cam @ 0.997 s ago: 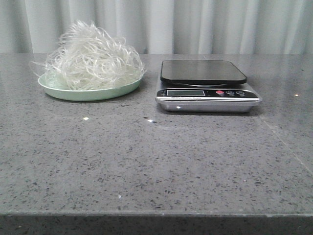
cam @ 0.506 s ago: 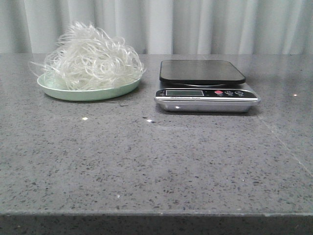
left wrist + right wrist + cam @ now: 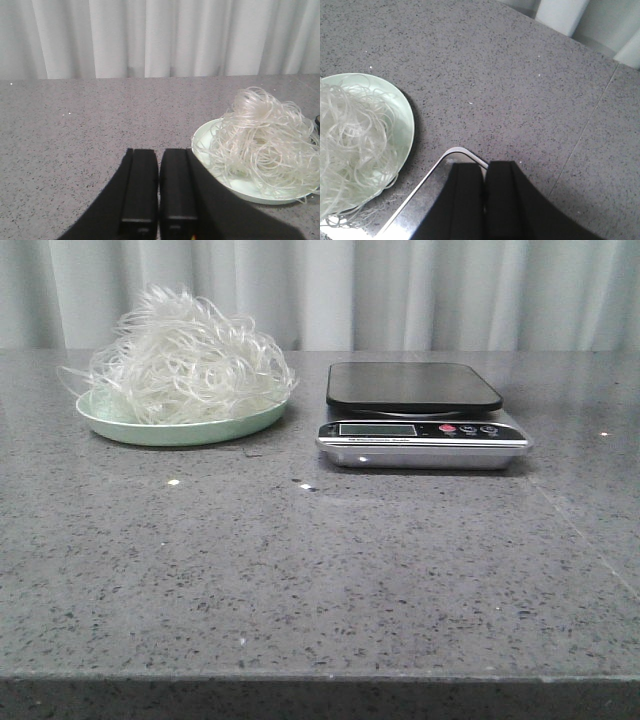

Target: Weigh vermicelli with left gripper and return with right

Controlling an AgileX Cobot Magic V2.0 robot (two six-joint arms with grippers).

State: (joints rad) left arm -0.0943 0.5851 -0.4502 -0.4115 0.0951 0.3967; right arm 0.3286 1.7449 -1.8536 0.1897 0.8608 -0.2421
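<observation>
Vermicelli (image 3: 185,360) sits heaped on the pale green plate (image 3: 120,427), far left of the grey speckled table (image 3: 320,570), loose strands curling over the rim. Nothing touching it

Scale (image 3: 422,415) stands just right of the plate, not touching it: black weighing pad on top with nothing on it, silver base, display and a red button on the front strip; display too small to read

Front view shows no arm or gripper over the table

Left wrist view: left gripper (image 3: 159,192) has its two black fingers side by side, only a thin slit between them, nothing held. It hangs over bare tabletop beside the plate (image 3: 205,150); the vermicelli (image 3: 265,142) is near but apart from the fingertips

Right wrist view: right gripper (image 3: 485,200) likewise pinched together, a narrow seam between the fingers, empty. Under it is a silver corner of the scale (image 3: 455,157). Plate (image 3: 402,117) and vermicelli (image 3: 350,145) lie off to one side, clear of the fingers; stray strands hang over the plate edge close to the scale

White curtain (image 3: 400,290) runs behind the table across the whole back
</observation>
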